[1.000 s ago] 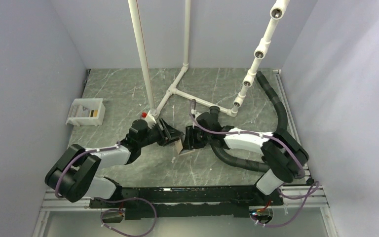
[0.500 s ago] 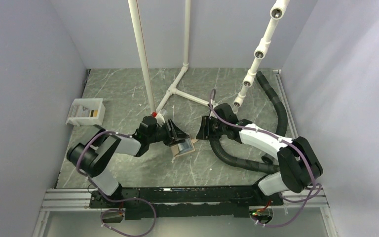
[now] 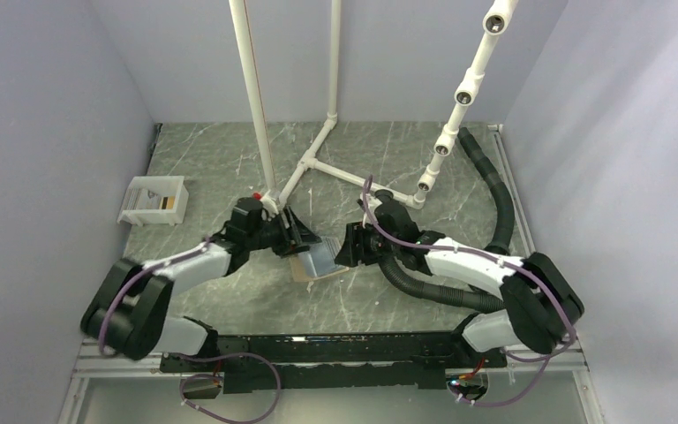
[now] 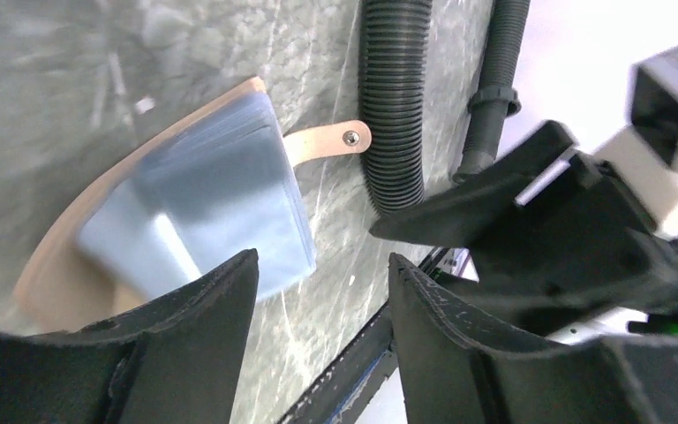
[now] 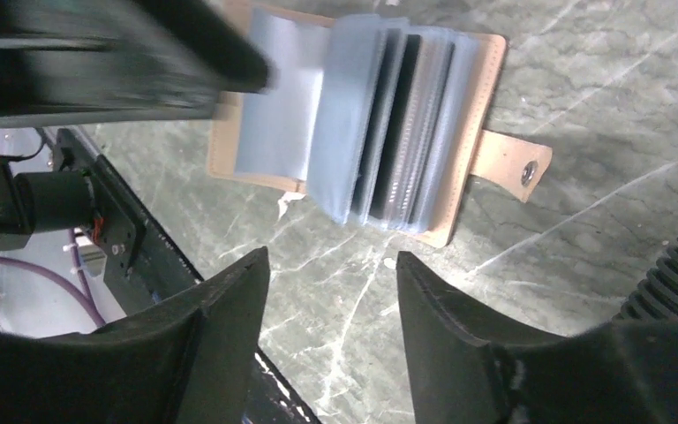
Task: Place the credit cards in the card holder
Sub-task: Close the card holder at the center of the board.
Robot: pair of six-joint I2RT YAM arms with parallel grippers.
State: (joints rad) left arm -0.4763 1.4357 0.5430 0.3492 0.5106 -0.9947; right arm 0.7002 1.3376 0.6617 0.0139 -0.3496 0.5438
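On the table (image 3: 229, 168), dead centre, holder (image 3: 316, 262) lies spread open, bluish sleeves (image 5: 353, 106) fanned, tab (image 5: 512, 168) pointing right. Left gripper (image 4: 320, 287) at its left edge, fingers wide apart, holding nothing. Right gripper (image 5: 331, 265) just beside it, likewise gaping and empty.

tan-brown flat folding leather card holder (image 5: 472, 106): lying open on grey marble table (image 5: 600, 79) | bluish-grey shiny sleeves (image 5: 344, 106) fanned up | closing tab (image 5: 512, 168) flat, sticking sideways | dark glossy credit card (image 5: 403, 132) edge-on between sleeves
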